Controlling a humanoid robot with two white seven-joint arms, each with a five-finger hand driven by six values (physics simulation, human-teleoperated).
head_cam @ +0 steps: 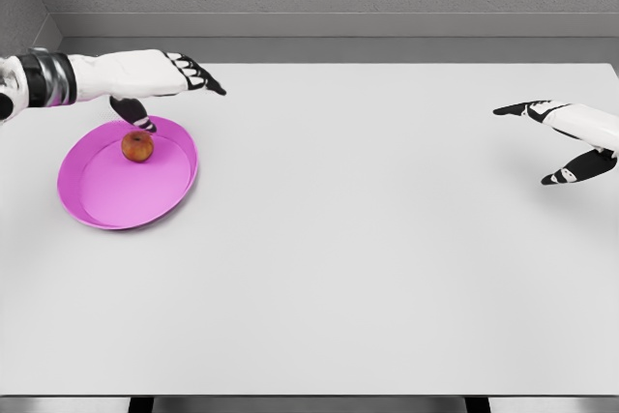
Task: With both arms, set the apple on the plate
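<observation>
Your apple [137, 146] sits inside the pink plate [102, 202], toward its far rim, upright with the stem up, and nothing is holding it. The plate lies flat at the left of the white surface [368, 258].

Just above and behind the apple hangs the left robot hand [172, 84]: its fingers are stretched out toward the middle of the surface, the thumb hangs down over the plate's far edge, close to the apple; from this angle you cannot tell whether it touches the fruit. The fingers are apart and grip nothing. The right robot hand [561, 142] is well away at the right edge of the view, fingers and thumb spread, also empty.

Judging from how things lie, the placing itself looks done: the fruit is on the plate and released. What you have in hand is the clearing away. The next move calls for lifting the left robot hand up and back without the thumb brushing the apple, since a round fruit on a shallow plate would likely roll at a nudge. The right arm needs nothing beyond staying clear.
</observation>
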